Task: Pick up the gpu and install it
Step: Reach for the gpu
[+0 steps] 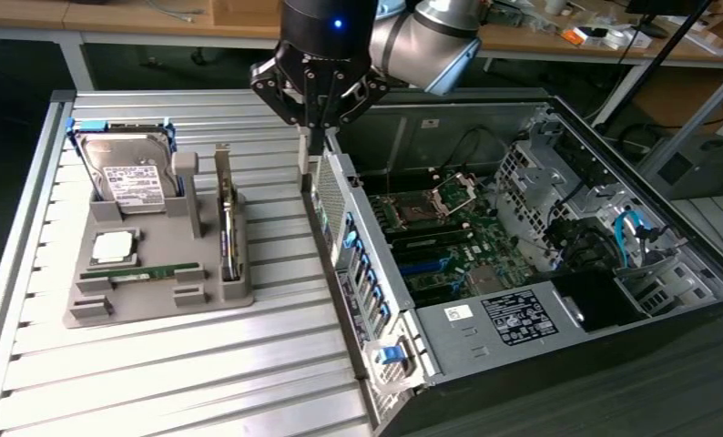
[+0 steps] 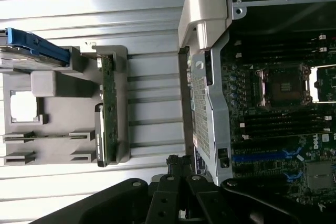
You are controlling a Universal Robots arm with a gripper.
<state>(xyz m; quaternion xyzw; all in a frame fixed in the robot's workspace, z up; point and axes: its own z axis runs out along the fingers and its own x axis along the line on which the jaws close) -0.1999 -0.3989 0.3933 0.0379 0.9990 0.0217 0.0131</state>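
While gpu (image 1: 226,223) stands edgewise in tray (image 1: 143,296), gripper (image 1: 314,147) hangs closed, empty, near case (image 1: 351,232).

Gray tray (image 1: 155,297) is carrying one gpu (image 1: 227,218), one hard drive (image 1: 131,177), one memory stick (image 1: 140,270), one processor chip (image 1: 114,246). One open computer case (image 1: 374,273) is lying alongside.

gpu (image 1: 227,223) in tray (image 1: 155,305), beside case (image 1: 361,264)
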